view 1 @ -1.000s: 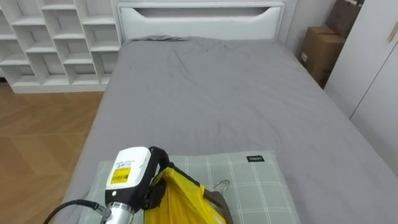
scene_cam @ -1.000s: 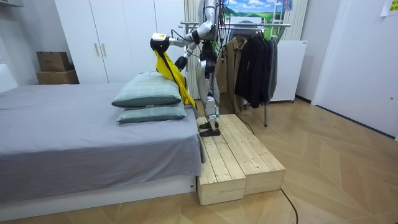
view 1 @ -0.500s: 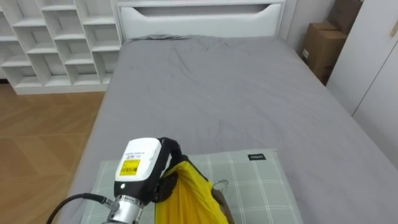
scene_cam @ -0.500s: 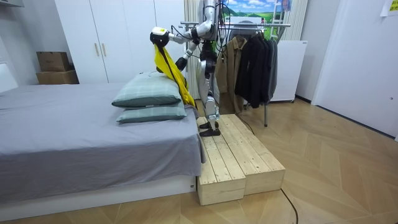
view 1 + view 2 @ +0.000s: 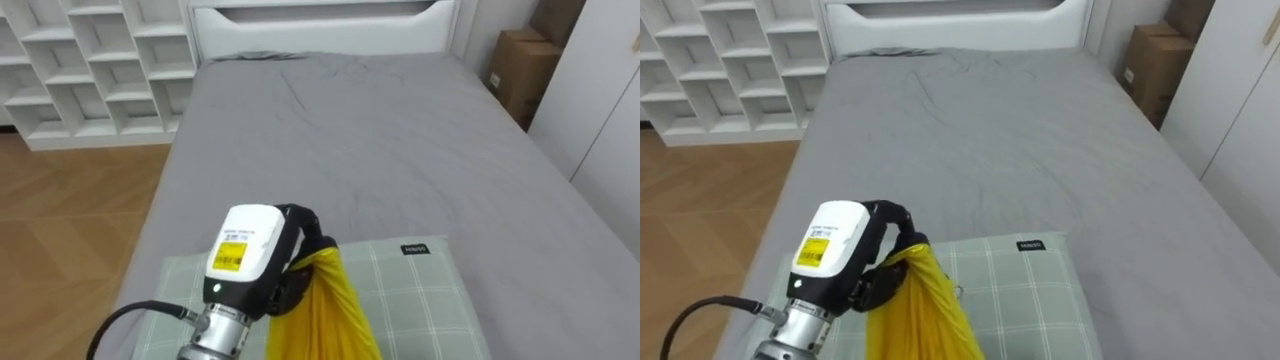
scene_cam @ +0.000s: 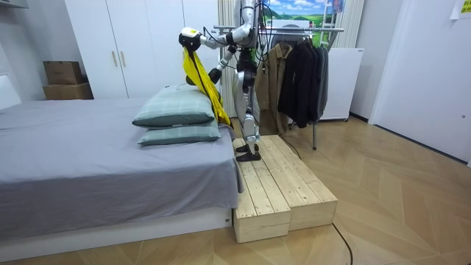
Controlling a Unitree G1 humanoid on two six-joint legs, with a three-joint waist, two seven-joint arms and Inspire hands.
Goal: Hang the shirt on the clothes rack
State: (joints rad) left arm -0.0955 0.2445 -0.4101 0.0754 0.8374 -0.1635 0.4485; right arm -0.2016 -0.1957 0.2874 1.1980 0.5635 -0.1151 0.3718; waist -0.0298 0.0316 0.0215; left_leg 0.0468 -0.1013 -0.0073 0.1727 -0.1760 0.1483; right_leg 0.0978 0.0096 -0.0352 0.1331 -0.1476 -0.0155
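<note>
1. Since the cloth has to hang clear of the bedding, the left hand (image 5: pixel 305 245) is held high. Its dark fingers are curled tight round the bunched top of the yellow garment (image 5: pixel 325 315).
2. The garment slants down from that grip, back toward the robot, in a long, narrow drape. It is bright yellow, thin and limp, and folded in on itself, so its cut cannot be told.
3. In the room view the right hand (image 6: pixel 215 74) sits lower, close beside the hanging cloth. What it does there I cannot tell.
4. Directly under the garment lies a pale green checked pillow (image 5: pixel 425 290), stacked on a second one at the near end of the grey bed (image 5: pixel 380 150).
5. The robot stands on a wooden platform (image 6: pixel 283 184) against the bed's end. A clothes rack (image 6: pixel 302 31) hung with dark coats is just behind it, and I judge that to be where the garment is headed.
</note>
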